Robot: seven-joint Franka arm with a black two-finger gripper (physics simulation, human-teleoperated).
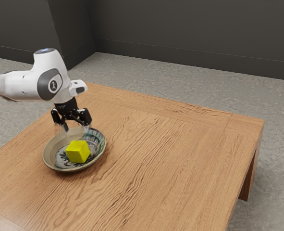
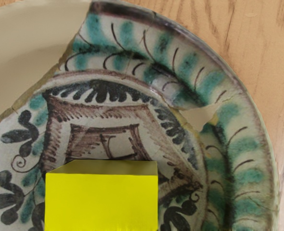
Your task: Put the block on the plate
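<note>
the yellow block point(image 1: 78, 151) is sitting inside the painted plate point(image 1: 46, 160), which stands on the wooden table point(image 1: 166, 168), and its rim goes all around the block. the black gripper point(image 1: 77, 130) is above the plate, with its two fingers wide apart and nothing held between them. in the wrist view, the block covers one part of the dark painted drawing in the plate's middle

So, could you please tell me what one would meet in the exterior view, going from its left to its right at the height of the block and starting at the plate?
The rim of the plate → the yellow block → the plate's other side → bare tabletop → the grey floor.
</note>
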